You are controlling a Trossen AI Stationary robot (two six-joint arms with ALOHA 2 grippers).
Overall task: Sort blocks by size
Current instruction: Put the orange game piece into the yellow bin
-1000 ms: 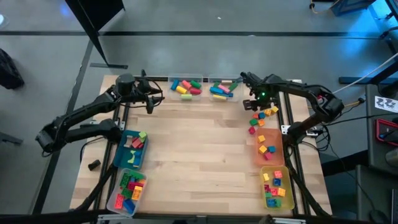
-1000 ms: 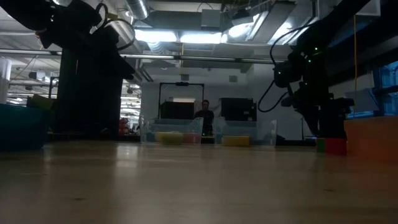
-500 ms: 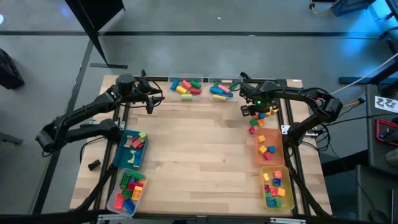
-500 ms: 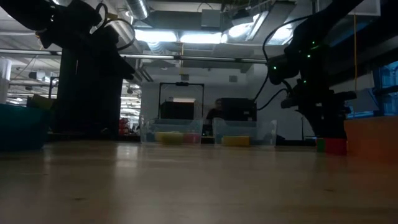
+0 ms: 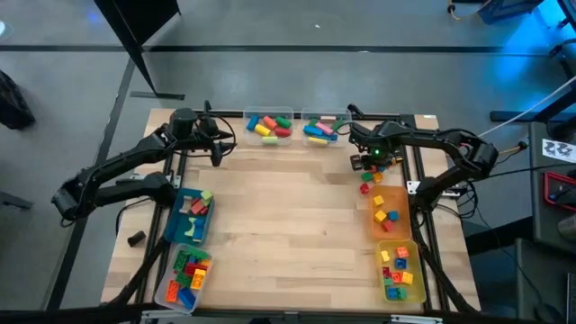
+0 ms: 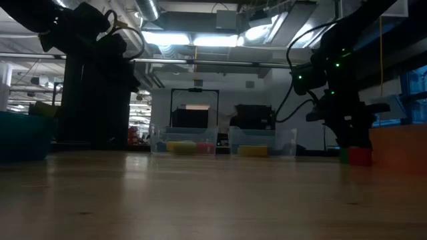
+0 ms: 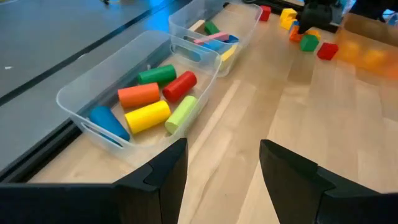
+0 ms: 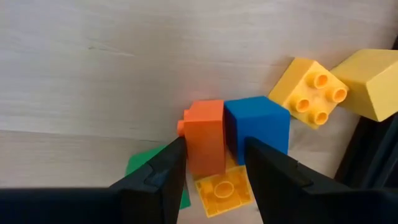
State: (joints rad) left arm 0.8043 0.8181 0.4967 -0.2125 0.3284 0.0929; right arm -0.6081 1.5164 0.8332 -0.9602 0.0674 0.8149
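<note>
Smooth cylindrical blocks (image 7: 152, 102) are held in a clear bin (image 7: 81, 93) (studded ones lie loose); an orange block (image 8: 205, 137) is straddled by the right gripper (image 8: 211, 163), unclamped; the left gripper (image 7: 222, 163) is parted, empty.

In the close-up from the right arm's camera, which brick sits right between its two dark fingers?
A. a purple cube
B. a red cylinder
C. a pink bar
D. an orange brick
D: the right wrist view shows the right gripper open over an orange brick, which sits in the gap between the fingers, with a blue brick touching its side.
</note>
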